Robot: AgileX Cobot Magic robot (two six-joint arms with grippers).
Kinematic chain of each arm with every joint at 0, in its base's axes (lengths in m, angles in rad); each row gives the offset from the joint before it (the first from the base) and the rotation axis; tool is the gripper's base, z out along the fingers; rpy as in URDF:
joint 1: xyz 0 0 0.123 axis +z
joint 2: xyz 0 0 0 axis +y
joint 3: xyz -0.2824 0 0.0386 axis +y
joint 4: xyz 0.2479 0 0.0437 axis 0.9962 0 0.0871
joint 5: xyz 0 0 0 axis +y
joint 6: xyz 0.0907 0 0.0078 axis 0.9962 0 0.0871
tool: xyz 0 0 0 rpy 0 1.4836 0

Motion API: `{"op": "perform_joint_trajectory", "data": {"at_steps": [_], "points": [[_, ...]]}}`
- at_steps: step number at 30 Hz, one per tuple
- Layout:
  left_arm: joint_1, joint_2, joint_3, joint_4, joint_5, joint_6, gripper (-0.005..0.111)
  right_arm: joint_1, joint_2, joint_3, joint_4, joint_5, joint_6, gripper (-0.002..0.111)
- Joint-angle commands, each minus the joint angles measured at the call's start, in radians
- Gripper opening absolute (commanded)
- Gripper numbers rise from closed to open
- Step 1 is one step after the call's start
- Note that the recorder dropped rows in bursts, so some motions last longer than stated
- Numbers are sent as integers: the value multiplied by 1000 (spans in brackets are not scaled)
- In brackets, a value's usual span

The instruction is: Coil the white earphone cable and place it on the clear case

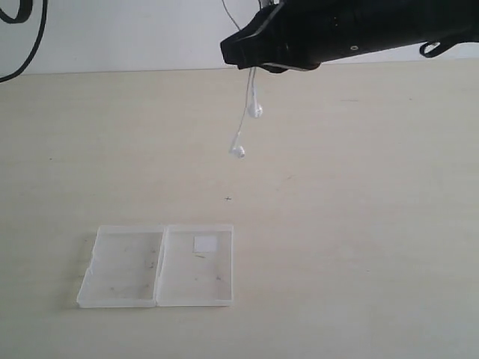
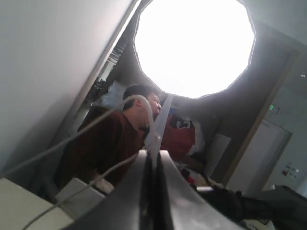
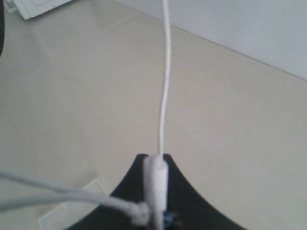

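The white earphone cable (image 1: 248,93) hangs from my right gripper (image 1: 244,61) high over the back of the table, its two earbuds (image 1: 237,150) dangling free in the air. In the right wrist view the right gripper (image 3: 154,159) is shut on a thicker white piece of the cable (image 3: 155,184), and thin wire (image 3: 164,86) runs on from it. The left gripper (image 2: 152,153) points up towards the ceiling, shut on a white piece of the cable (image 2: 159,122), with wire (image 2: 96,122) looping away. The clear case (image 1: 135,268) lies open and flat near the front left, a white sticker (image 1: 205,243) inside.
The pale table (image 1: 359,224) ends at a white wall (image 1: 135,34) behind. A black cord (image 1: 34,41) hangs at the far left corner. The left wrist view shows a bright ceiling light (image 2: 194,45) and a person in dark red (image 2: 112,143).
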Motion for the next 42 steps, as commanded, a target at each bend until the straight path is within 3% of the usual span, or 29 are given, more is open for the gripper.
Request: {"op": "perform_joint_trajectory", "data": {"at_steps": [1, 4, 11, 14, 21, 30, 42], "points": [[4, -1, -5, 95, 9, -51, 0, 1, -65, -4, -323, 20, 275, 0], [4, -1, -5, 176, 50, -62, 0, 1, -105, -4, -433, 65, 376, 0], [4, -1, -5, 309, 160, -99, 0, 1, -135, -4, -462, 154, 421, 0], [4, -1, -5, 372, 221, -115, 0, 1, -158, -4, -607, 182, 549, 0], [4, -1, -5, 515, 358, -221, 0, 1, -164, -4, -618, 304, 565, 0], [4, 45, -5, 726, 382, -386, 0, 1, -164, -4, -619, 379, 577, 0], [4, 92, -5, 726, 328, -432, 0, 1, -190, -6, -648, 353, 591, 0]]}}
